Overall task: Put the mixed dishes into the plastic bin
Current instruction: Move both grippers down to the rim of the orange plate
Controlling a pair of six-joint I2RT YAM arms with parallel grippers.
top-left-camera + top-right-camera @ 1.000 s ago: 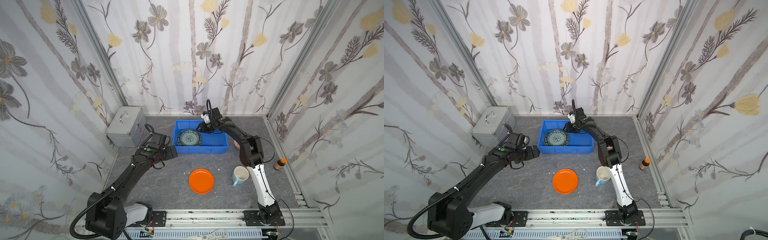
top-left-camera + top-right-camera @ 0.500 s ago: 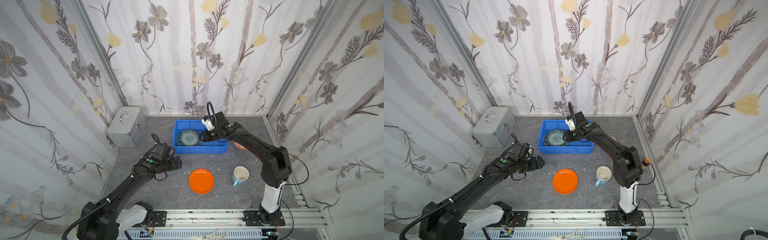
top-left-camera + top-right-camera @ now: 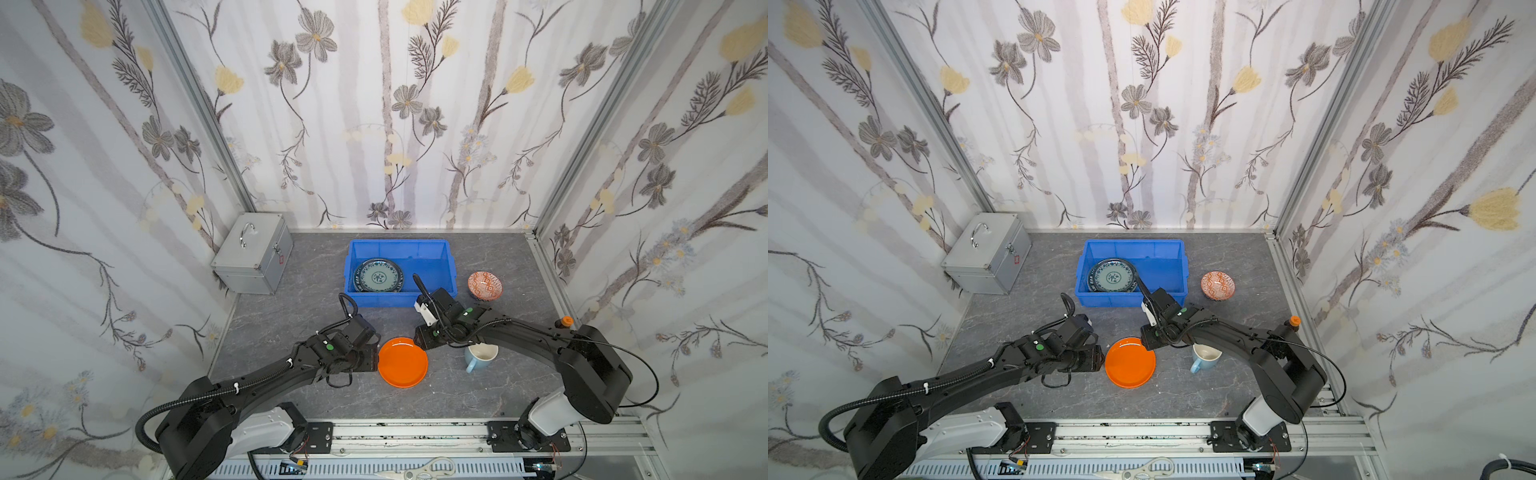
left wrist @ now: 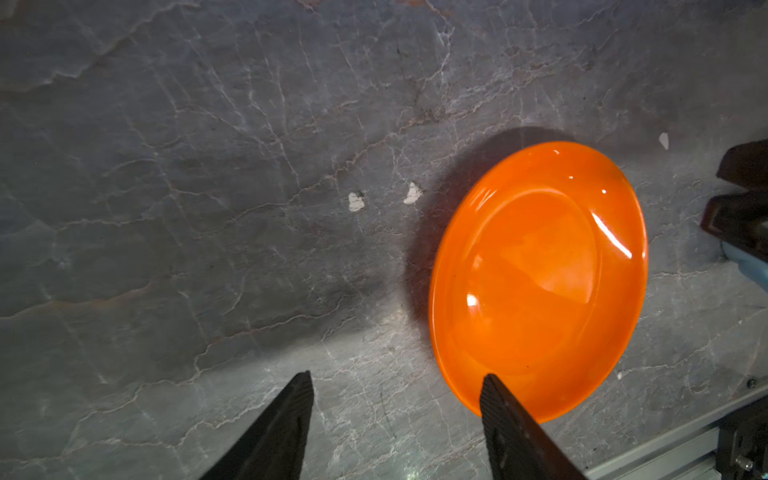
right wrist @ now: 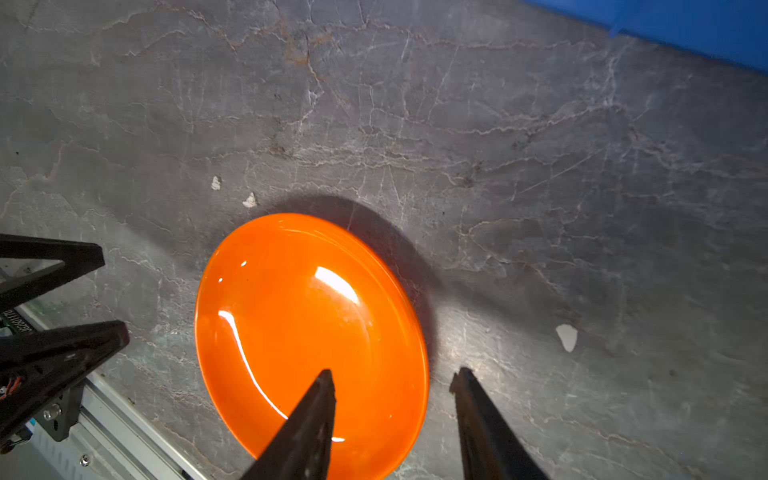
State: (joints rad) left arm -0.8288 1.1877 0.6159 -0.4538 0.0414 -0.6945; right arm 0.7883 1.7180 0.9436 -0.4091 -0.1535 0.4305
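Note:
The plain orange plate point(image 3: 402, 362) point(image 3: 1129, 362) lies flat on the grey table in front of the plastic bin point(image 3: 390, 300) point(image 3: 1113, 299). A teal patterned plate point(image 3: 378, 275) lies in the bin's left half. My left gripper point(image 4: 395, 376) stands open at the orange plate's point(image 4: 540, 278) left edge, one finger over the rim. My right gripper point(image 5: 395, 372) is open astride that plate's point(image 5: 307, 332) far-right rim, one finger above it and one outside. The orange-patterned bowl point(image 3: 485, 285) sits right of the bin. The pale blue mug point(image 3: 480, 357) stands partly under my right arm.
A silver metal case point(image 3: 253, 251) stands at the back left by the wall. A small orange-capped bottle point(image 3: 566, 321) is at the right edge. Scissors point(image 3: 419, 473) lie on the front rail. Floral walls enclose three sides.
My left arm has swung forward from beside the bin to the orange plate, its jaws narrowing. My right arm has pulled back out of the bin to the plate's far rim.

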